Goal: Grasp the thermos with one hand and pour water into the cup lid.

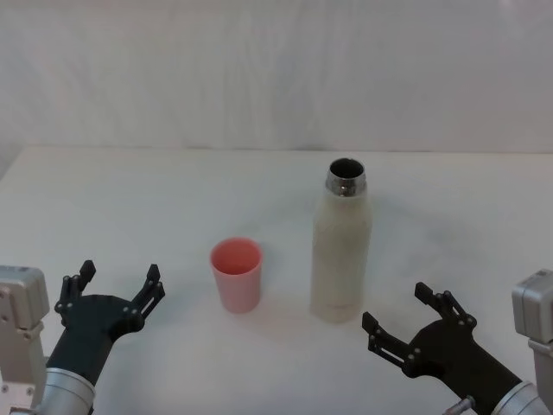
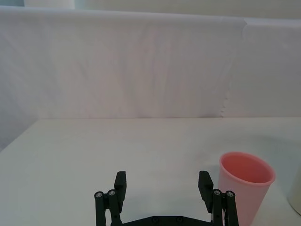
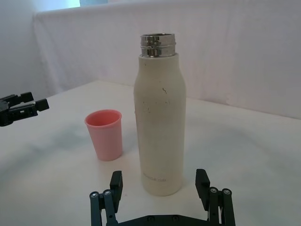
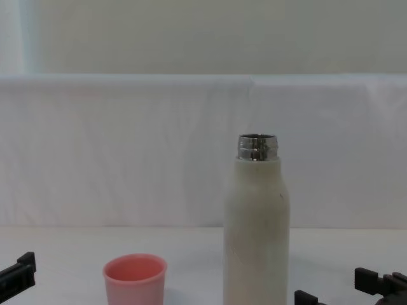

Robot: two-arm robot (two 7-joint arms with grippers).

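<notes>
The thermos (image 1: 340, 251) stands upright near the table's middle, cream-white with an open steel neck; it also rises in the chest view (image 4: 256, 229) and the right wrist view (image 3: 160, 127). Just to its left sits the pink cup lid (image 1: 236, 273), mouth up, empty (image 2: 245, 186) (image 3: 105, 133) (image 4: 135, 279). My right gripper (image 1: 402, 316) is open near the front right, a short way in front of and right of the thermos, which lines up between its fingers (image 3: 116, 186) without contact. My left gripper (image 1: 119, 283) is open at the front left, apart from the cup lid.
The white table (image 1: 130, 199) runs back to a white cloth backdrop (image 1: 276, 69). Free surface lies behind and on both sides of the two objects.
</notes>
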